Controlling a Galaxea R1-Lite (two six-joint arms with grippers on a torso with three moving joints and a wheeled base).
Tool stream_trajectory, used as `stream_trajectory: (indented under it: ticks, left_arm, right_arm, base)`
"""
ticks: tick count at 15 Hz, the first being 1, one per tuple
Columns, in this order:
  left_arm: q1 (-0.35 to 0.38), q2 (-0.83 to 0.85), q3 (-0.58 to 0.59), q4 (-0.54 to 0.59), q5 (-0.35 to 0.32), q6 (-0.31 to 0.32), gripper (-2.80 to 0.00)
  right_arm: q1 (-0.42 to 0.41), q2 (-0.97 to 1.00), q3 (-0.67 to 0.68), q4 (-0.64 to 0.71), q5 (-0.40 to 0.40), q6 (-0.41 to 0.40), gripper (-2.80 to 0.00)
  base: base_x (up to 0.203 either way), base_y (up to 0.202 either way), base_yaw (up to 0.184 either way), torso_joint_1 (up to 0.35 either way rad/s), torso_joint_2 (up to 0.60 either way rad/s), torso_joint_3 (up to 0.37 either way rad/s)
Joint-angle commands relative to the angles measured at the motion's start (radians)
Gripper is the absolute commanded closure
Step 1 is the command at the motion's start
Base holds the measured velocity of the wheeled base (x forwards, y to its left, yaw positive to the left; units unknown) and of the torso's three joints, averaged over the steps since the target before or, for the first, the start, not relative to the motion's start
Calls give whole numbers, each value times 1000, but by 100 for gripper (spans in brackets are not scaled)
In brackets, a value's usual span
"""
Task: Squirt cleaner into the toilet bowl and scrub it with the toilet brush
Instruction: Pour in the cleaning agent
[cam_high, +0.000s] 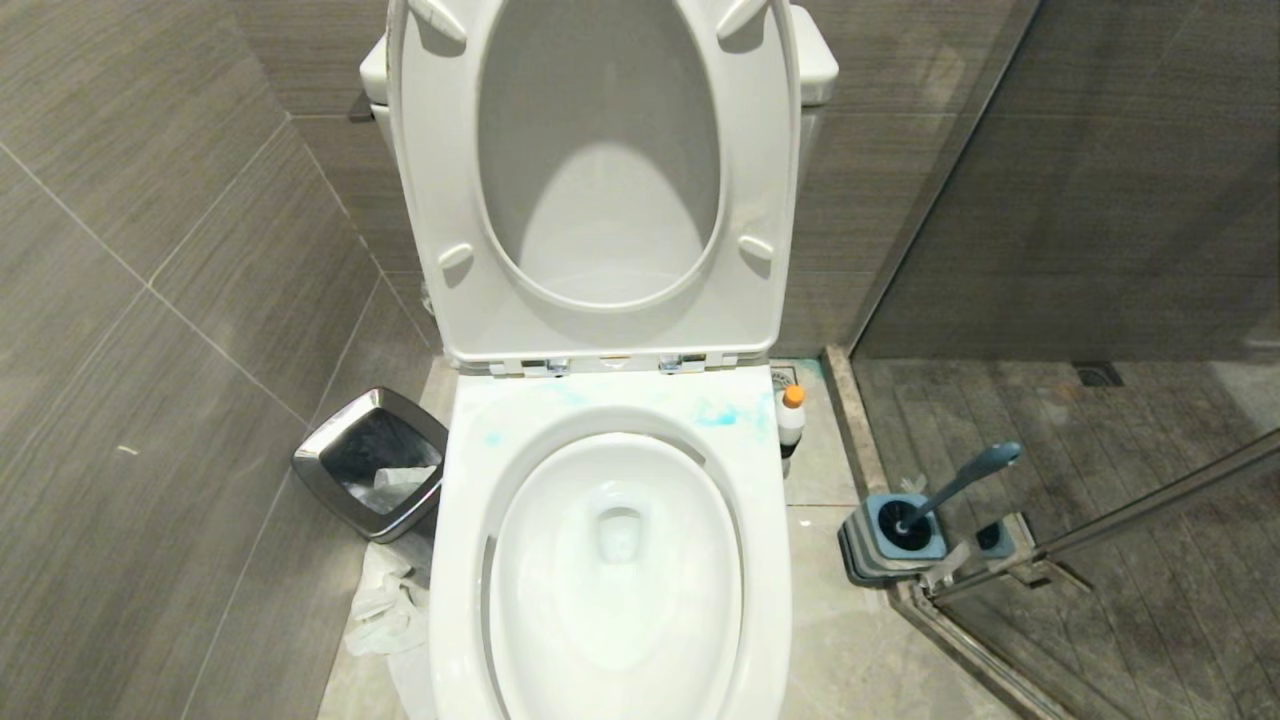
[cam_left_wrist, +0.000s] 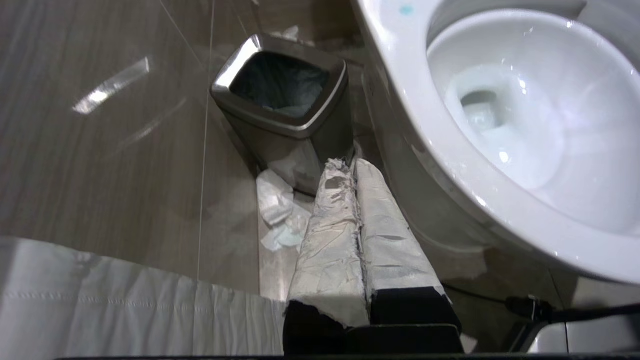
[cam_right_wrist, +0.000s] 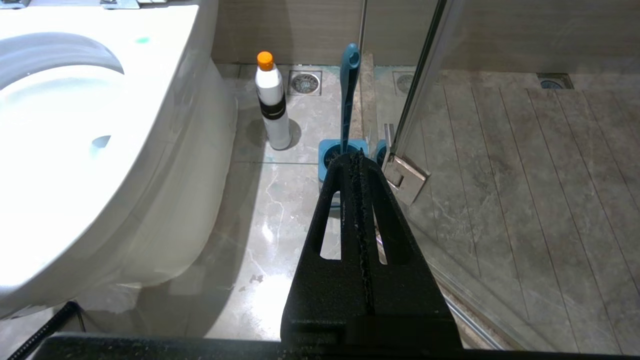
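Flanking toilet bowl (cam_high: 610, 560) rim | left pincer (cam_left_wrist: 352, 167), right pincer (cam_right_wrist: 357, 157) closed, empty | cleaner (cam_right_wrist: 272, 102) beside bowl

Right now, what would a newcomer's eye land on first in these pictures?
The white toilet bowl fills the middle of the head view, seat raised, with light blue smears on the rim behind the basin. To its right on the floor stand the cleaner, orange-capped, and nearer the glass door the toilet brush in its blue holder. On the left sits a steel-rimmed waste bin with crumpled paper on the floor beside it.
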Motion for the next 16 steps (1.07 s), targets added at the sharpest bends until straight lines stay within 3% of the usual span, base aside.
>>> stream_trajectory:
  ticks: [1, 5, 8, 16]
  left_arm:
    - [-2, 2, 6, 2, 3, -8, 0]
    - [-2, 0, 6, 5, 11, -27, 0]
    - [-2, 0, 6, 1, 29, -114, 0]
    - [-2, 2, 6, 1, 29, -115, 0]
  right_arm:
    - [0, 0, 25, 0, 0, 0, 0]
    - [0, 0, 25, 0, 0, 0, 0]
    - [0, 0, 25, 0, 0, 0, 0]
    - [0, 0, 25, 0, 0, 0, 0]
  base:
    - [0, 0, 0, 0, 0, 0]
    - [0, 0, 0, 0, 0, 0]
    - [0, 0, 0, 0, 0, 0]
    - [0, 0, 0, 0, 0, 0]
